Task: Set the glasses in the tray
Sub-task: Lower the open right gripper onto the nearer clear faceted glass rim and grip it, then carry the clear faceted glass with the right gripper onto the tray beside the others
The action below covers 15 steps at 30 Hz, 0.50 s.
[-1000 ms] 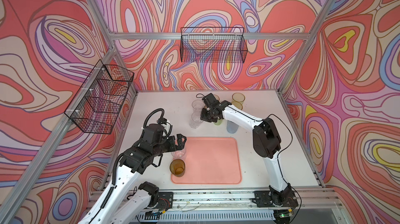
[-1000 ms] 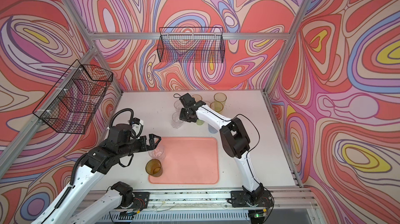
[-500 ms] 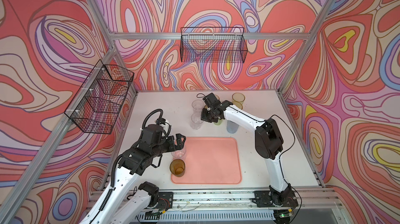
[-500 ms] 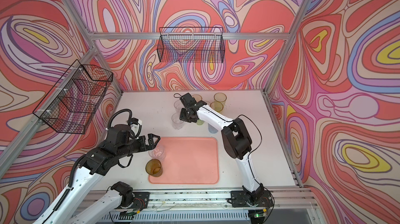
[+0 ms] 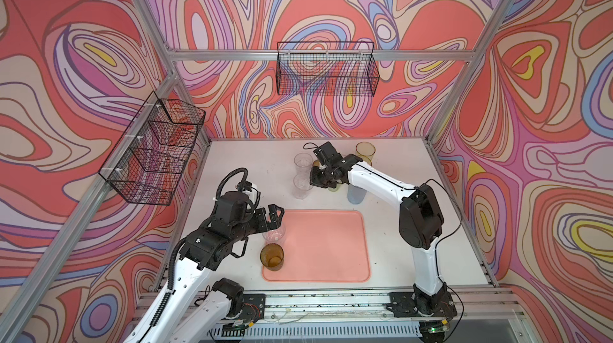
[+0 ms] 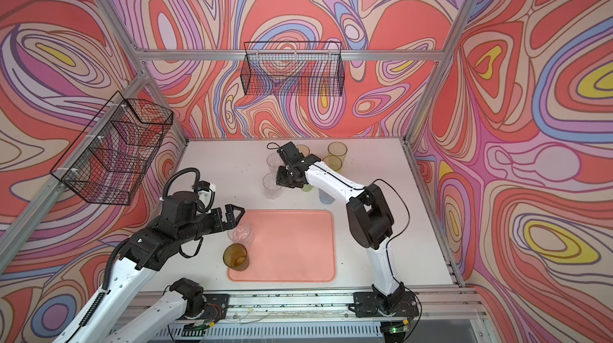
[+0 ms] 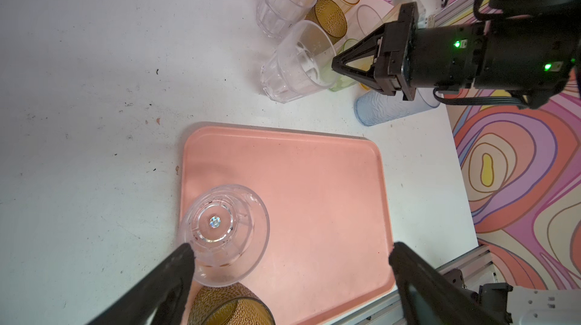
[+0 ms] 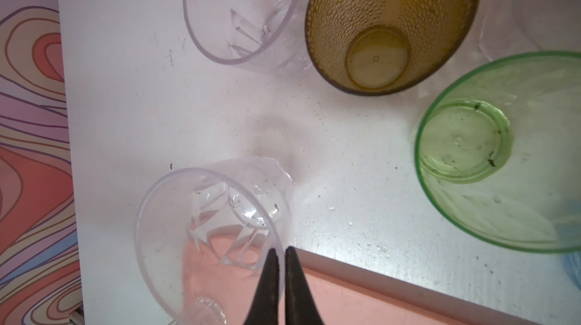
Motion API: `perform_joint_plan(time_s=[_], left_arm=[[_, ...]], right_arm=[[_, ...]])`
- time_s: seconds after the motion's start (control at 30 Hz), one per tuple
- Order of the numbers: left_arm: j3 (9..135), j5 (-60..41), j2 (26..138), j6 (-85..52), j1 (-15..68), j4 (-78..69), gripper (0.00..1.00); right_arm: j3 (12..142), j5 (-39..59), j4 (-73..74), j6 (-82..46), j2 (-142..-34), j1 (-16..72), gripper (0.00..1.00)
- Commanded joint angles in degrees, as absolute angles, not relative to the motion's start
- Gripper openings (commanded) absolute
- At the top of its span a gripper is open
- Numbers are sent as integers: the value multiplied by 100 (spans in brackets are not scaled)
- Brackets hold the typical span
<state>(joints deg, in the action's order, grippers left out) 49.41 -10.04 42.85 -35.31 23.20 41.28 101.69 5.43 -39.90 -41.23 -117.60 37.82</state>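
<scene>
The salmon-pink tray (image 5: 328,248) (image 6: 295,251) lies at the table's front. A short clear glass (image 5: 274,233) (image 7: 224,233) and a brown-amber glass (image 5: 272,257) (image 7: 229,304) stand at its left edge. My left gripper (image 5: 273,217) (image 7: 290,251) hangs open above them; one finger (image 7: 185,254) is beside the clear glass's rim. Behind the tray, my right gripper (image 5: 313,182) (image 8: 279,249) is shut on the rim of another clear glass (image 5: 301,187) (image 8: 207,222). Around it stand a clear glass (image 8: 242,9), an amber glass (image 8: 390,24) and a green glass (image 8: 503,150).
A tall pale blue glass (image 5: 356,193) stands behind the tray under the right forearm, and yellow glasses (image 5: 365,150) near the back wall. Black wire baskets hang on the left wall (image 5: 156,149) and the back wall (image 5: 326,69). The tray's right part (image 7: 330,197) is bare.
My right gripper has moved a little up and to the right, staying shut. The left arm and the glasses in the tray have hardly moved.
</scene>
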Motion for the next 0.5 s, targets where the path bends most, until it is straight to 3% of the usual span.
perform_joint_plan(time_s=[0.0,0.47], left_arm=[[4966,-961,4194,-3675,2291,4158,100],[5145,-914,4057,-3697,2289,4482,100]], right_arm=[[9997,460,-3934,-3991,-11302,3874,0],[9045,118,-3966,-3860,-10186,4281,0]])
